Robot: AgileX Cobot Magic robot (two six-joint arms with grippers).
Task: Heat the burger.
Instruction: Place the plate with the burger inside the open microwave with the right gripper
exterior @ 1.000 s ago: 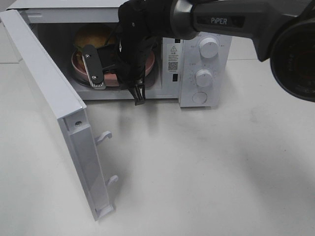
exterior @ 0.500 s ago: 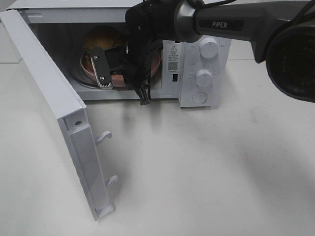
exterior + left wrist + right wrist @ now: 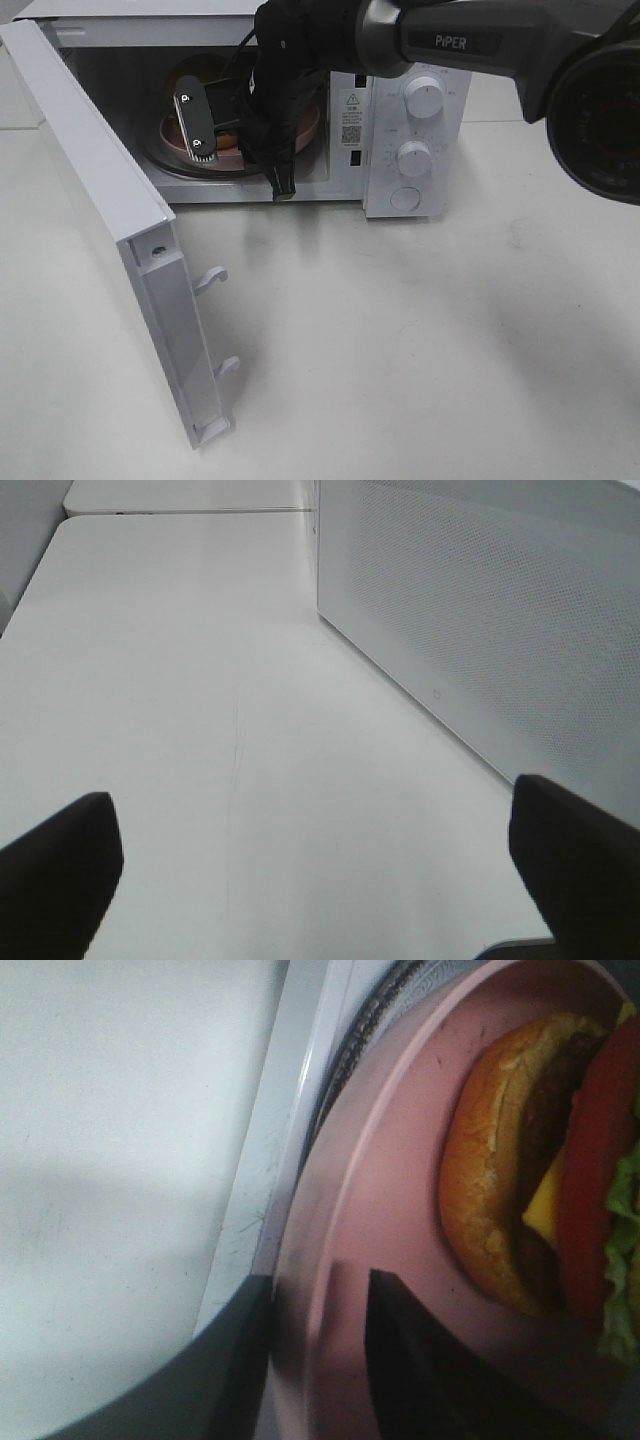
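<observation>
Nearest, the worktop [image 3: 420,350] is seen. Over it the left gripper [image 3: 310,880] is held wide open and empty, beside a perforated white panel [image 3: 480,630]. Next, the door [image 3: 100,190] of the microwave [image 3: 385,195] is shown swung fully open. At the mouth of the cavity the right gripper [image 3: 318,1300] is set narrow astride the rim of the pink plate [image 3: 400,1160]; whether the rim is pinched or merely straddled cannot be told. Farthest in, the burger [image 3: 500,1160] is stood on that plate, inside the microwave, untouched by the fingers. The burger is judged light, soft and loosely stacked, so it would be squashed or toppled if gripped directly. Hold is better taken on the stiff plate rim, kept level, though its smooth surface may prove slippery.
</observation>
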